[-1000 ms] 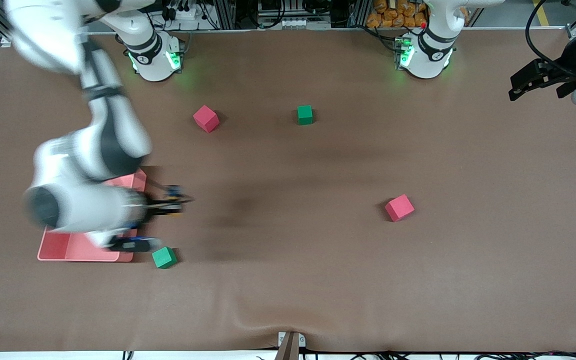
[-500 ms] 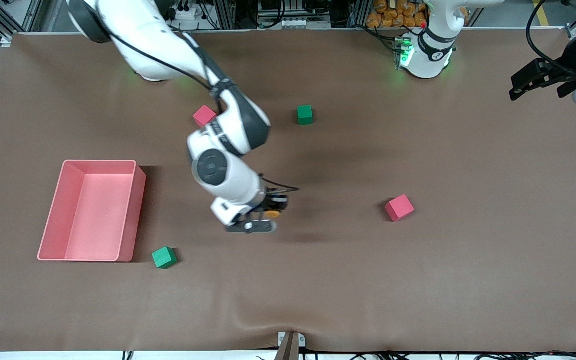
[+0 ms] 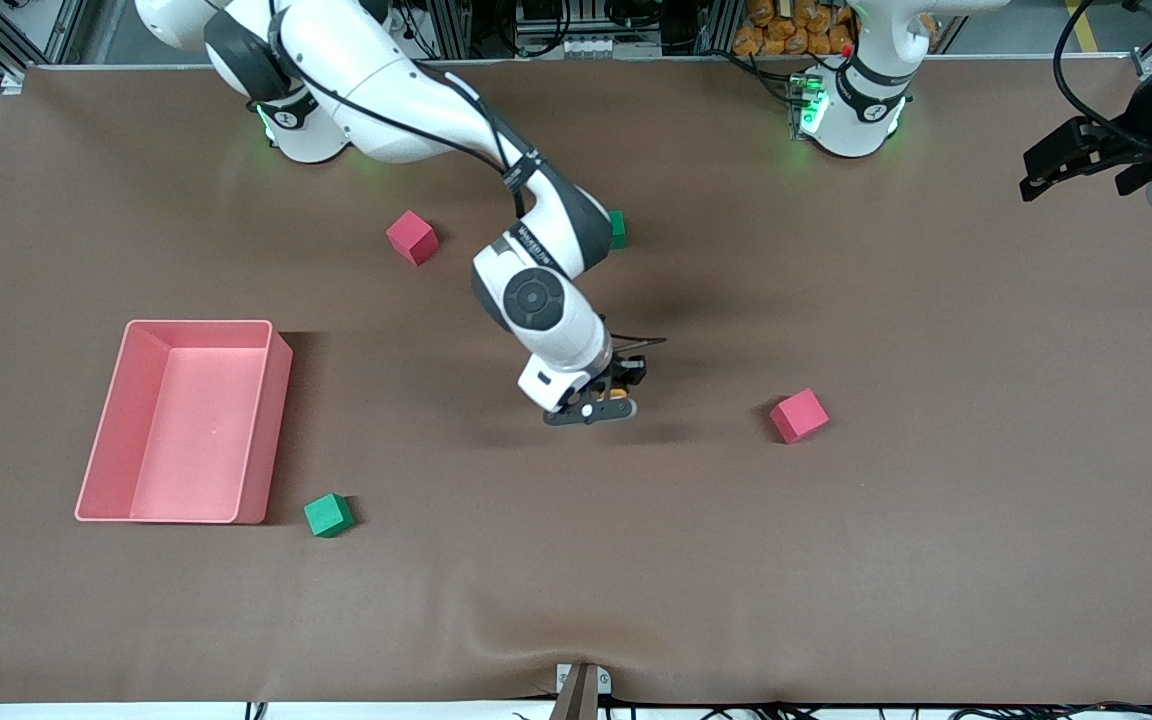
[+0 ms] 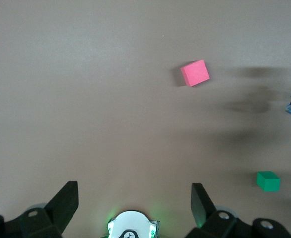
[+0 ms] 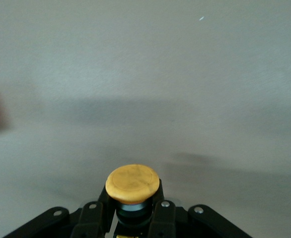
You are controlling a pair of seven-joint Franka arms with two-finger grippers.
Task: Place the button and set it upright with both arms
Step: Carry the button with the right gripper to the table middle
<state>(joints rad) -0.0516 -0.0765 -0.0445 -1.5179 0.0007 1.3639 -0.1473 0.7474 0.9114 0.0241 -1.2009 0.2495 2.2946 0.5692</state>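
both fingers of the right hand (image 5: pixel 133 218) pinching the button (image 5: pixel 132 184), apparently over bare table (image 3: pixel 576 560); left hand (image 4: pixel 134 203) spread wide, idle

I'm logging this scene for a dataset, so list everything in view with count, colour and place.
button: one, orange cap over a dark body, held in the right gripper over the middle of the table.
pink cubes: two, one near the right arm's base, one toward the left arm's end.
green cubes: two, one beside the bin, one partly hidden by the right arm.
bin: one, pink, toward the right arm's end.
table: one, brown.
right gripper: black, shut on the button.
left gripper: black, open, waiting over the table's edge at the left arm's end.
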